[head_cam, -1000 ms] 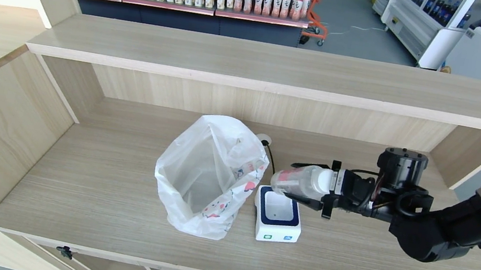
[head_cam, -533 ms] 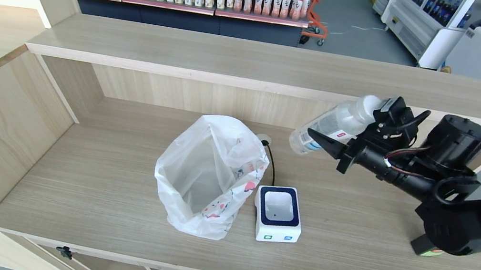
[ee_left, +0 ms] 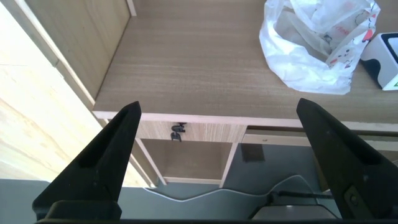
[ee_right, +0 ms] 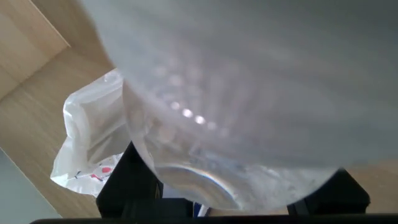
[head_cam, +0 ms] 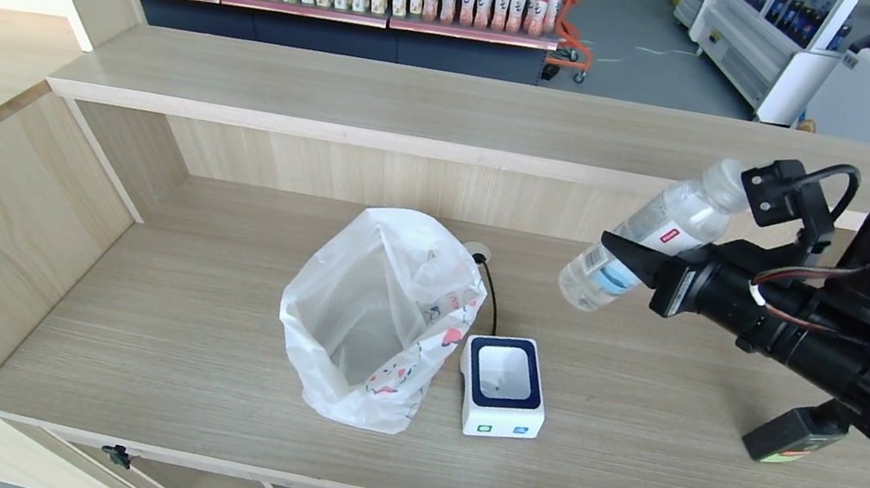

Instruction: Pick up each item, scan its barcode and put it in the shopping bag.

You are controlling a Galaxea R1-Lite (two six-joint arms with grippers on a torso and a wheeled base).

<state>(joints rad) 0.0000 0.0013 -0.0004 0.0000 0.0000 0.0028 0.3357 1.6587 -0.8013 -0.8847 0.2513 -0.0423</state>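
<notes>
Above counter (head_cam: 209,348) | right end effector (head_cam: 630,253) grasping bottle (head_cam: 669,224) | left end effector (ee_left: 219,107) released

The left gripper (ee_left: 219,104) is hanging out past the front edge of the wooden counter (ee_left: 186,68), its two dark fingers (ee_left: 99,168) standing wide apart with nothing sitting between them. Up on the counter top, the white shopping bag (ee_left: 311,43) is slumping with its mouth open, red and dark print showing on its side. Just beside the bag, the white scanner (ee_left: 384,59) is peeking in, cut off by the frame. A wooden side wall (ee_left: 106,37) is rising along the counter's far end. Under the front edge, a small black latch (ee_left: 178,131) is showing, and a pale cable (ee_left: 186,198) is trailing across the grey floor.
</notes>
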